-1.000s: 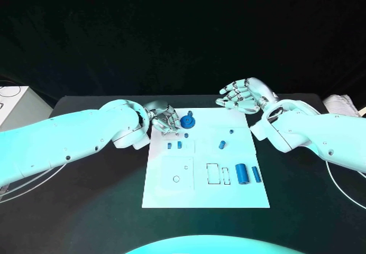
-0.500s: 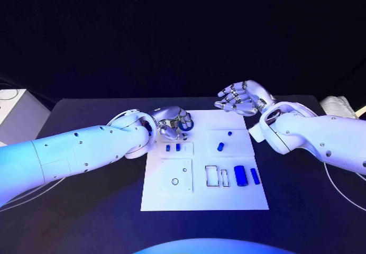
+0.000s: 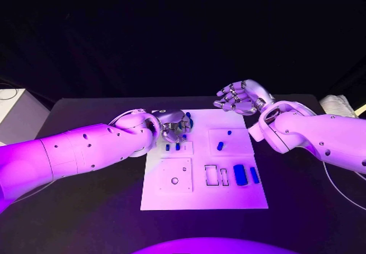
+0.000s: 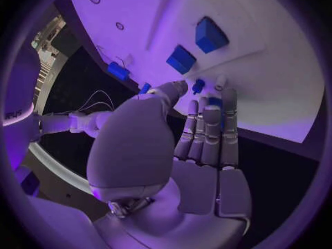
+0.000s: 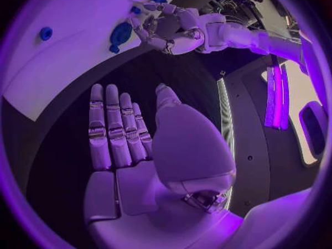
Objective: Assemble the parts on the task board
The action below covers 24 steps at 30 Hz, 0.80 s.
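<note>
Task board, the flat white rectangular plate, lies mid-table with its long side running away from the robot; its cut-outs and small blue parts sit in rows, presumably so each piece can be picked beside its own seat

Left side: silver many-fingered left hand is over the board's far left corner, fingers pointing down toward the round dark-blue part there; in the left wrist view the fingers lie straight and close together with the thumb alongside, nothing visibly gripped; whether a fingertip touches the part, cannot tell; two small blue pegs stand just nearer than the hand

Middle: short blue cylinder lies in the raised square panel; nearer the robot, two empty rectangular slots, then a large blue block and a thin blue bar beside them

Right side: silver right hand is raised just past the board's far right corner, palm down and inward, fingers together and loosely curled, holding nothing; judged parked clear of the left hand's work

Versus a second ago: left arm has swung inward and now covers more of the table left of the board; left hand has closed over the round part, hiding most of it; right hand nearly unchanged; parts unmoved
</note>
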Motion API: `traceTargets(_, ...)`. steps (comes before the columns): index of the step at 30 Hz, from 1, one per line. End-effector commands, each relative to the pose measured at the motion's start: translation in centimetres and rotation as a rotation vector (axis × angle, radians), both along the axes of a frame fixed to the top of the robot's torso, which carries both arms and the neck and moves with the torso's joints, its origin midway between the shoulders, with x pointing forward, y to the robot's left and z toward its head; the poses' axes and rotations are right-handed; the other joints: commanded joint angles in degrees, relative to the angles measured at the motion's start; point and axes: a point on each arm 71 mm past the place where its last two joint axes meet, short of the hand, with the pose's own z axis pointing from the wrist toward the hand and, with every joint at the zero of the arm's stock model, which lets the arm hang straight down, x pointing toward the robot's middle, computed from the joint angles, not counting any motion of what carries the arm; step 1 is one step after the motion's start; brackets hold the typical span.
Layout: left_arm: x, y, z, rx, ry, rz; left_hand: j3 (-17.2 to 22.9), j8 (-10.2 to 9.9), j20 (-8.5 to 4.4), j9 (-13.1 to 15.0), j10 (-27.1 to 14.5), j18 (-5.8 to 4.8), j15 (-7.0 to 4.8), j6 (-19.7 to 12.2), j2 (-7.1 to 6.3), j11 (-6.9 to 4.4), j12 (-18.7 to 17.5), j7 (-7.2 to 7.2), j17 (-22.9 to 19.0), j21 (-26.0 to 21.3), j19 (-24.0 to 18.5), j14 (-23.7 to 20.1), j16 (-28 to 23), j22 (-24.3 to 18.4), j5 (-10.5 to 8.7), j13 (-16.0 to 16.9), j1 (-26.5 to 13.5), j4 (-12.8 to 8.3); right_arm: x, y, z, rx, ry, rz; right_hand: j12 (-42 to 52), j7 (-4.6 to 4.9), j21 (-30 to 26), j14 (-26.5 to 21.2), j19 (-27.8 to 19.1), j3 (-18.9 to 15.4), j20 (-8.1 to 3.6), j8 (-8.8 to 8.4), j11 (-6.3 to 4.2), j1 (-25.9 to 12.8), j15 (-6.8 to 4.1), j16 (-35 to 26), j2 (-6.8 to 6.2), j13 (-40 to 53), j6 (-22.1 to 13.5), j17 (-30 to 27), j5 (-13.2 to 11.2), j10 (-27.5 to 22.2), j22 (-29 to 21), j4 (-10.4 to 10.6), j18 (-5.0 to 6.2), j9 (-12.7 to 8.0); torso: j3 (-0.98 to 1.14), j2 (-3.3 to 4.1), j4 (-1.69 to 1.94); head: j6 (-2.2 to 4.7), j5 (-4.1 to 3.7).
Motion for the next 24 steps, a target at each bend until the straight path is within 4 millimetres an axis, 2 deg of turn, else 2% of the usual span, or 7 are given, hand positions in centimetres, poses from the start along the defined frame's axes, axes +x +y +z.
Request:
traceTargets(1, 0.01, 0.00, -0.55, 0.096, 0.023, 0.004, -0.1, -0.5, -0.08, -0.3, 0.8, 0.78, 0.03, 0.8, 0.08, -0.07, 0.5, 0.05, 0.9, 0.5, 0.5, 1.0, 1.1, 0.3, -0.19, -0.1, -0.1, -0.3, -0.10, 0.20, 0.00, -0.001, -0.002, 0.022, -0.2, 1.66, 0.0, -0.2, -0.3, 0.4, 0.03, 0.18, 0.17, 0.7, -0.28, -0.4, 0.06, -0.1, 0.3, -0.1, 0.1, 0.4, -0.1, 0.0, 0.82, 0.0, 0.00, -0.10, 0.02, -0.14, -0.03)
traceTargets(5, 0.04, -0.03, -0.62, 0.110, 0.027, 0.011, 0.5, -1.1, -0.22, -0.9, 1.9, 0.82, -0.25, 1.9, 0.45, -0.43, 1.0, 0.12, 2.8, 1.3, 0.7, 2.8, 2.9, 0.9, -0.10, -0.2, 0.2, -0.6, -0.11, 0.19, 0.01, -0.001, -0.002, 0.022, -0.2, 1.66, 0.0, -0.2, -0.3, 0.4, 0.03, 0.18, 0.17, 0.7, -0.28, -0.4, 0.06, -0.1, 0.3, -0.1, 0.1, 0.4, -0.1, 0.0, 0.82, 0.0, -0.01, -0.08, 0.06, -0.16, -0.13)
traceTargets(11, 0.11, -0.18, -0.60, 0.111, 0.022, 0.018, 1.0, -1.4, -0.38, -1.2, 2.5, 0.79, -0.45, 2.5, 0.79, -0.67, 1.3, 0.15, 2.9, 2.0, 0.9, 3.1, 3.5, 1.4, -0.05, -0.3, 0.5, -0.8, -0.11, 0.21, 0.01, -0.001, -0.002, 0.023, -0.2, 1.66, 0.0, -0.2, -0.3, 0.4, 0.03, 0.18, 0.17, 0.7, -0.28, -0.4, 0.06, -0.1, 0.3, -0.1, 0.1, 0.4, -0.1, 0.0, 0.82, 0.0, 0.01, -0.11, 0.03, -0.12, -0.05)
traceTargets(16, 0.27, -0.23, -0.54, 0.103, 0.015, 0.025, 2.0, -2.0, -0.64, -1.7, 3.3, 0.68, -0.75, 3.2, 1.62, -0.97, 1.3, 0.29, 3.0, 3.0, 1.3, 3.5, 4.2, 2.4, -0.09, -0.5, 1.0, -1.2, -0.11, 0.22, 0.01, -0.001, -0.003, 0.023, -0.2, 1.71, 0.1, -0.2, -0.3, 0.5, 0.03, 0.14, 0.20, 0.7, -0.27, -0.4, 0.05, -0.1, 0.4, -0.2, 0.1, 0.4, -0.2, 0.1, 0.81, 0.0, 0.01, -0.11, 0.04, -0.09, -0.03)
traceTargets(24, 0.40, -0.38, -0.59, 0.098, 0.023, 0.028, 2.7, -2.7, -0.76, -2.1, 3.4, 0.61, -0.80, 3.4, 2.03, -0.97, 0.8, 0.52, 2.8, 3.6, 1.4, 3.6, 4.5, 3.0, -0.20, -0.9, 1.1, -1.3, -0.13, 0.27, 0.02, 0.000, -0.003, 0.024, -0.2, 1.71, 0.1, -0.2, -0.3, 0.5, 0.03, 0.14, 0.20, 0.7, -0.27, -0.4, 0.05, -0.1, 0.4, -0.2, 0.1, 0.4, -0.2, 0.1, 0.81, 0.0, 0.02, -0.04, 0.06, -0.24, -0.12)
